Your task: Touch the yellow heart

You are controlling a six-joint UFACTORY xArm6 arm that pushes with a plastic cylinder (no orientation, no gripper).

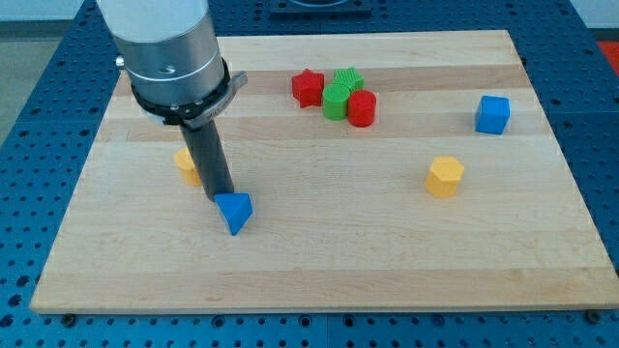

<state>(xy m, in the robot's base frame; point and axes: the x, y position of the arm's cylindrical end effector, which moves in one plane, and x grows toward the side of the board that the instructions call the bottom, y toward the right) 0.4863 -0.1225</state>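
A yellow block (185,164) lies at the view's left of the wooden board (319,261). The rod hides most of it, so its shape cannot be made out. A second yellow block (445,177), which looks like a hexagon, sits at the view's right. My tip (222,198) is just below and right of the hidden yellow block. It is against the upper left edge of a blue triangle (234,212). The rod's shaft crosses in front of the left yellow block, and I cannot tell whether they touch.
A red star (308,87), a green star (347,78), a green round block (336,101) and a red cylinder (362,108) are clustered at the view's top centre. A blue cube (492,114) stands at the upper right. A blue perforated table surrounds the board.
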